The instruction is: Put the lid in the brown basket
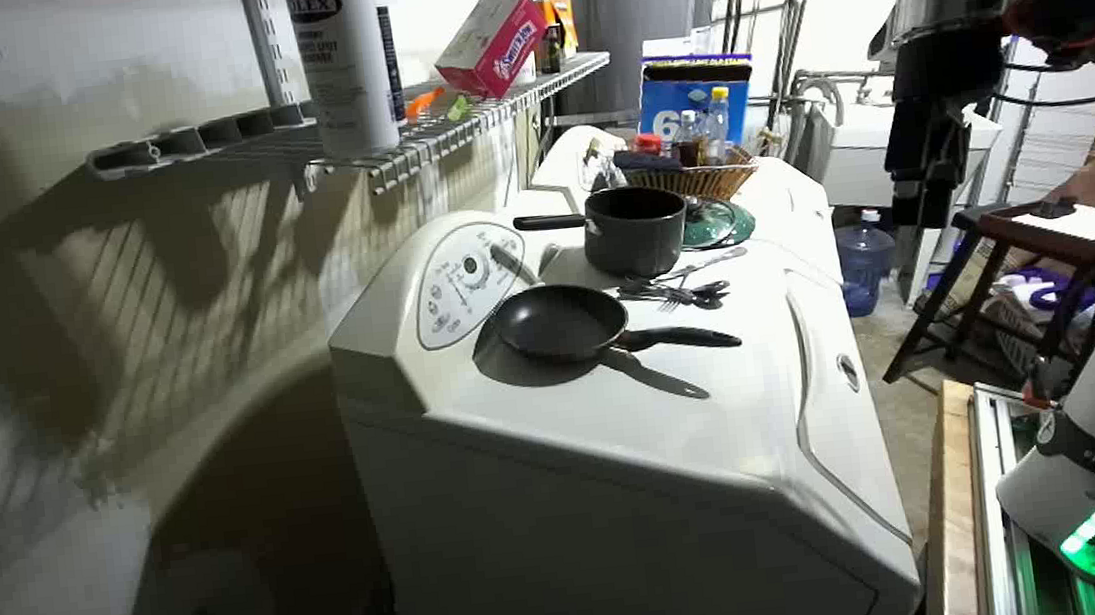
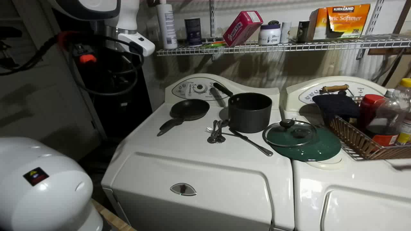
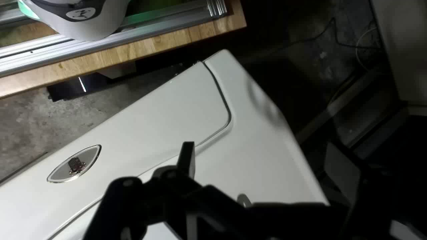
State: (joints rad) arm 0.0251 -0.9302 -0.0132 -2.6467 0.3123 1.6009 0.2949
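Observation:
The lid is clear glass with a dark rim and black knob. It lies on a green round plate-like piece beside the black pot. The lid is partly hidden behind the pot in an exterior view. The brown basket is woven and holds bottles and a red-capped jar; it also shows in an exterior view. My gripper is high in the air, away from the lid and basket. In the wrist view the gripper has its fingers wide apart, with nothing between them.
The black pot, a black frying pan and metal cutlery stand on the white washer top. A wire shelf with boxes and bottles hangs on the wall above. A white wire rack shows under the basket.

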